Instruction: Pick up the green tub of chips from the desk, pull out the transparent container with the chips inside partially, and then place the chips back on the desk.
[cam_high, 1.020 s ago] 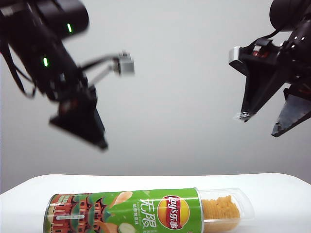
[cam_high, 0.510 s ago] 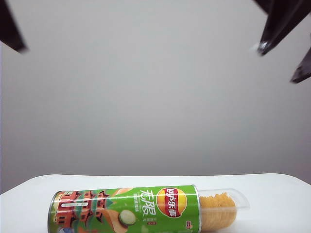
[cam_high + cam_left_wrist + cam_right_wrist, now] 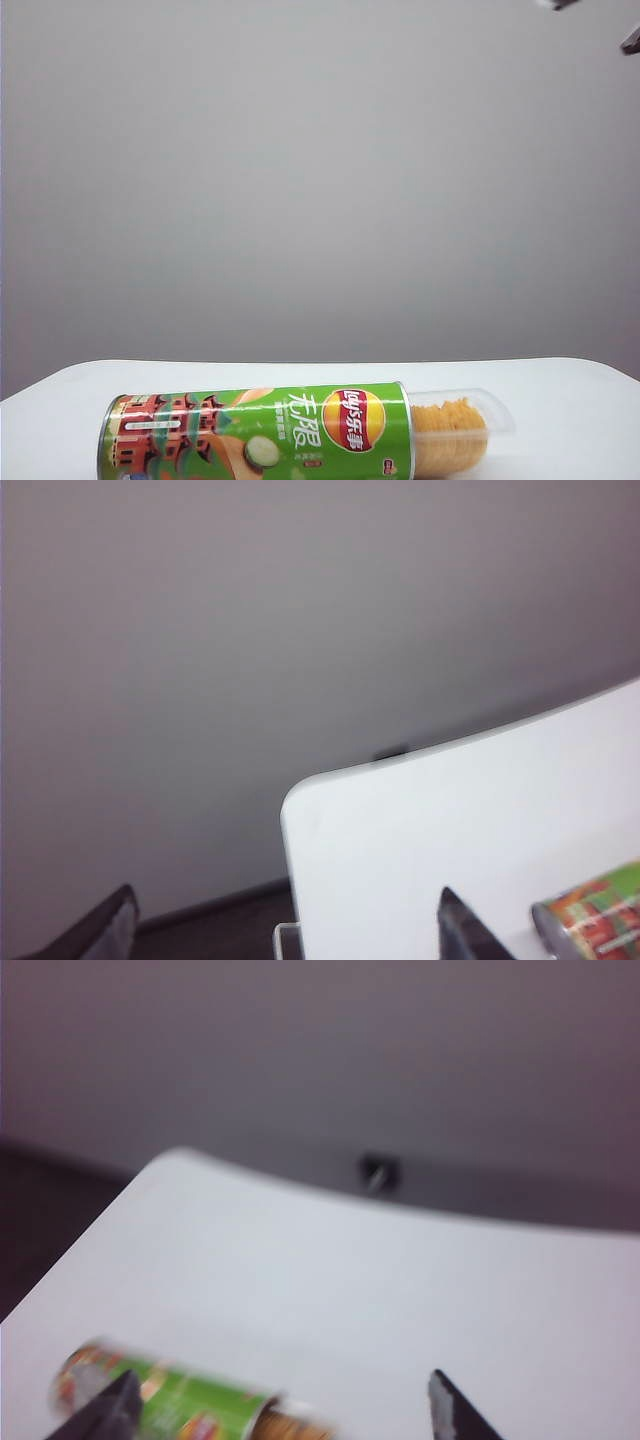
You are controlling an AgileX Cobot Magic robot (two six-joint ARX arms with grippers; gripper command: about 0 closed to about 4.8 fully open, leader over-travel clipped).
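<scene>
Bright-green cylindrical chip can lying on white surface, clear tray protruding; left gripper and right gripper raised, jaws apart, empty

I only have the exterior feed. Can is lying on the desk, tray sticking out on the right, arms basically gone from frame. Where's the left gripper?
Observer: Left gripper hangs clear of the desk near a corner; its fingertips stand apart with nothing between them.
Operator: Does it see the can?
Observer: Only the metal-rimmed end of the green tub of chips, at the frame edge, untouched.
Operator: Right gripper?
Observer: Right gripper is above the desk, fingertips apart, empty; the tub lies below it, an orange bit showing at its open end.
Operator: Anything behind the desk?
Observer: A small dark fitting sits beyond the far edge.
</scene>
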